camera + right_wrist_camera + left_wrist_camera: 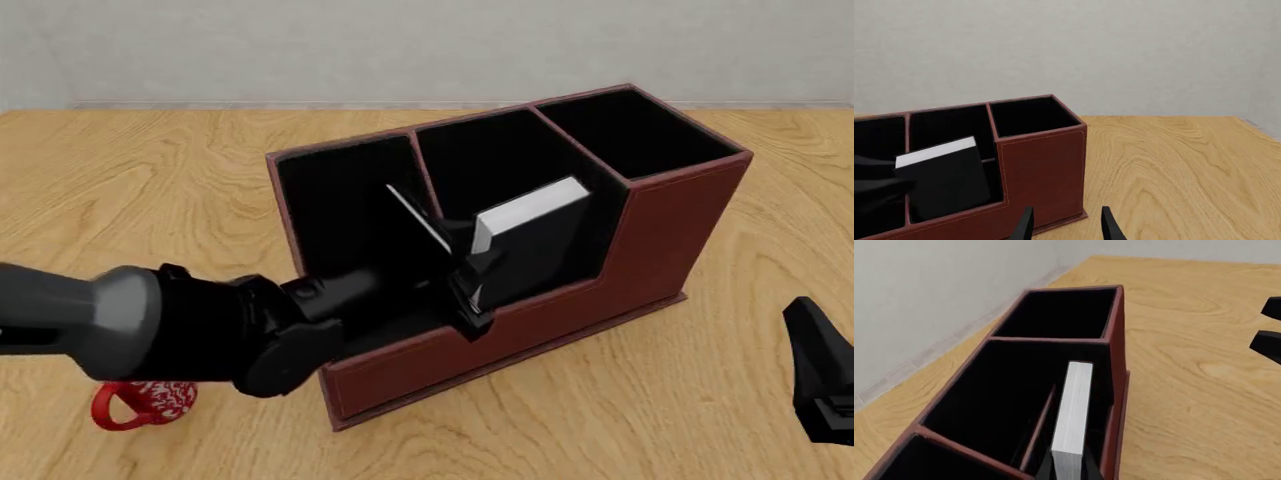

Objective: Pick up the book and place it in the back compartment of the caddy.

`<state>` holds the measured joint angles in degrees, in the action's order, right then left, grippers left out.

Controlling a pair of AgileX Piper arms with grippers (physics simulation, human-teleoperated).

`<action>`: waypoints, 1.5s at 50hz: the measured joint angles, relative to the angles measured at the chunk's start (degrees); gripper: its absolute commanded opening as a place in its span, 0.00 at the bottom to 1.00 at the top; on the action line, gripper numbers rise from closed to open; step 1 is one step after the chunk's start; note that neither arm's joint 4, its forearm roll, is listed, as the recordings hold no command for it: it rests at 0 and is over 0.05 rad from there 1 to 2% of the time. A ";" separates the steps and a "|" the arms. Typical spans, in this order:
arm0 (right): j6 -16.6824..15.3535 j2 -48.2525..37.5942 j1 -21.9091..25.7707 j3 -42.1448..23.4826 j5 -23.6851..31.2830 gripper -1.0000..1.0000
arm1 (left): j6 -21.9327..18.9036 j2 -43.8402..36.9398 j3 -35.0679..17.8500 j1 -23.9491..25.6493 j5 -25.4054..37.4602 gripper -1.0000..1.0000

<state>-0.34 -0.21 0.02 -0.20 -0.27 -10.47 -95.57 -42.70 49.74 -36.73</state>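
The book (531,238) stands on edge, tilted, half sunk in the caddy (667,235)'s low-walled cell, pinched at its upper left end by the left gripper (470,290) so it slides in cleanly, while the right gripper (1066,226) waits apart, its fingers spread and empty.

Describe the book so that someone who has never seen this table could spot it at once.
Find the large reddish-brown caddy standing on the wooden table. In its middle section, behind the lowered stretch of the near wall, the book stands tilted, held by the left gripper. It is the only loose item in the caddy: black covers, white page edges.
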 measured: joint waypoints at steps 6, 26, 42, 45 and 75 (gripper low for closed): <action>0.00 0.00 0.00 0.00 0.00 1.00 | 0.34 -1.23 0.30 -0.21 -1.09 0.00; 0.01 0.00 0.00 0.00 0.00 1.00 | 1.27 -3.32 0.59 -0.71 -2.63 0.00; 0.00 0.00 0.00 0.00 0.00 1.00 | 0.74 -2.98 0.45 -1.01 -3.08 1.00; 0.00 0.00 0.00 0.00 0.00 1.00 | 0.67 -2.73 0.54 -1.03 -3.13 1.00; 0.01 0.00 0.00 0.00 0.00 1.00 | 0.00 1.99 5.98 -1.72 -5.61 1.00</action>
<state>-0.33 -0.21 0.02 -0.20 -0.27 -10.47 -93.57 -36.71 48.02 -42.34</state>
